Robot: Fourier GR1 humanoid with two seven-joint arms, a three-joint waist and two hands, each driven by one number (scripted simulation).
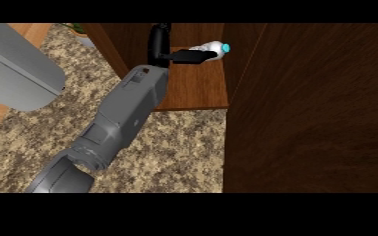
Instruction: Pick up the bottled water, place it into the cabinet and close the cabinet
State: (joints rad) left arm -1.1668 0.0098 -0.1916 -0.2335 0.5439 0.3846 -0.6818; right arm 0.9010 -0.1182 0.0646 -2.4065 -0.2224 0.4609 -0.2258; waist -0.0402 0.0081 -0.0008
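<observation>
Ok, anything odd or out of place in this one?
Nothing stands out. The left hand has let go of the bottled water on its side on the cabinet shelf, cap pointing right, which fits placing it. The cabinet door stands open. No spill or damage shows.

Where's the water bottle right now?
In the head view, the water bottle is top centre, lying sideways on the cabinet shelf, just left of the open door.

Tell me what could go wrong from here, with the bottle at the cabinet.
The bottled water lies sideways on the cabinet shelf; left like that, it might roll out. The open cabinet door stands close beside the forearm, so withdrawing could clip it.
</observation>
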